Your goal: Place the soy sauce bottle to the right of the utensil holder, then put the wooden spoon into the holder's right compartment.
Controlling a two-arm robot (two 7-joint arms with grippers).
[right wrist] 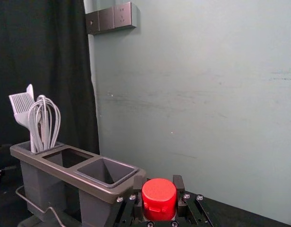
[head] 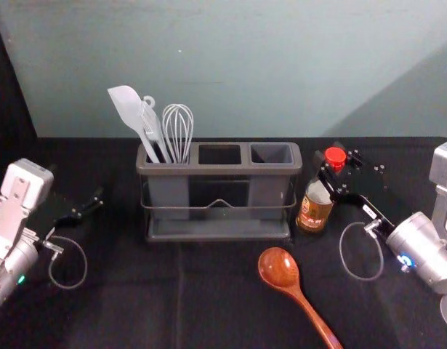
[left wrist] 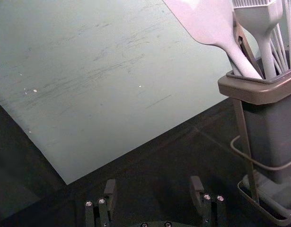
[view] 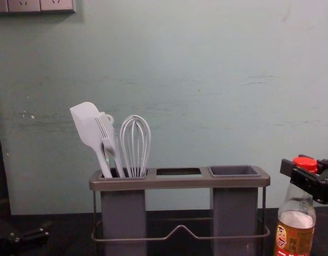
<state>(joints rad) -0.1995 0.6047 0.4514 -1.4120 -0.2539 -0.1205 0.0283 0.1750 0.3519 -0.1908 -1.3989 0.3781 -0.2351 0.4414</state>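
While the left gripper (head: 92, 203) hangs over the table's left side, well apart from the utensil holder (head: 219, 170), the head view has the right gripper (head: 336, 166) closed around the soy sauce bottle (head: 315, 211), just right of the holder. The wooden spoon (head: 279, 267) lies nearer, its bowl before the holder's right part, its handle running near and right. The left wrist view shows the left gripper (left wrist: 154, 191) wide, nothing between its fingers, with the holder's left end to its right. In the right wrist view, the right gripper (right wrist: 158, 189) grips the bottle below or around its red cap (right wrist: 159, 196). The chest view shows that grip around the bottle's neck, nearly upright, and a spatula (view: 87, 122), brush (view: 107, 133) and whisk (view: 135, 141) in the holder's left compartment.
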